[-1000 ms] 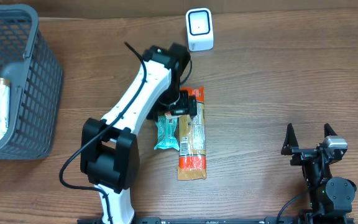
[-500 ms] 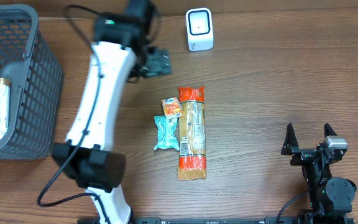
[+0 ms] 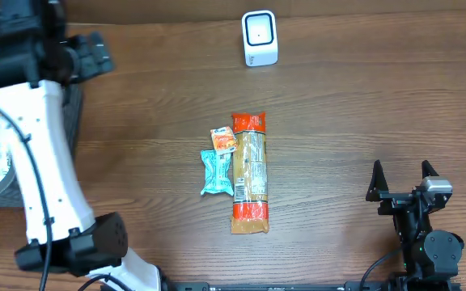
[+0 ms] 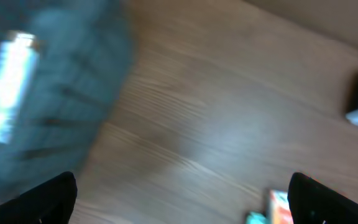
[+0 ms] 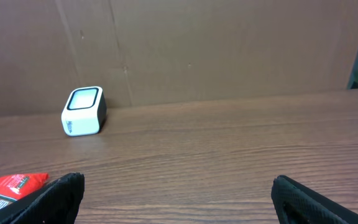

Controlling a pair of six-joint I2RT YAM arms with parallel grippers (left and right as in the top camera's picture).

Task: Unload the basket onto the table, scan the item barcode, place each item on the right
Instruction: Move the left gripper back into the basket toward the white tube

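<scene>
Jaws: left gripper (image 3: pixel 95 50) fully released, nothing between the fingers. Right gripper (image 3: pixel 401 179) is likewise spread wide and empty.

1. Table (image 3: pixel 338 105): wood grain, carries everything below.
2. Left arm (image 3: pixel 43 162): white, runs from 7 o'clock up to 10 o'clock. Its gripper sits at the 3 o'clock rim of the basket (image 4: pixel 73 81). The left wrist view is motion-blurred.
3. Basket: grey mesh at 9 o'clock, with 1 white tube (image 4: pixel 8 81) lying inside.
4. Right gripper: parked at 4 o'clock, fingers pointing toward 12.
5. Long pack (image 3: pixel 250 174): table centre, lying lengthwise from 12 to 6, orange-red at both ends. No barcode is legible.
6. Scanner (image 3: pixel 259 38): white, dark-rimmed pale window, at 12 o'clock and well apart from the packs.
7. Teal packet (image 3: pixel 214 173): touching the long pack's 9 o'clock side.
8. Small orange packet (image 3: pixel 223 140): at the teal packet's 12 o'clock end, against the long pack.
</scene>
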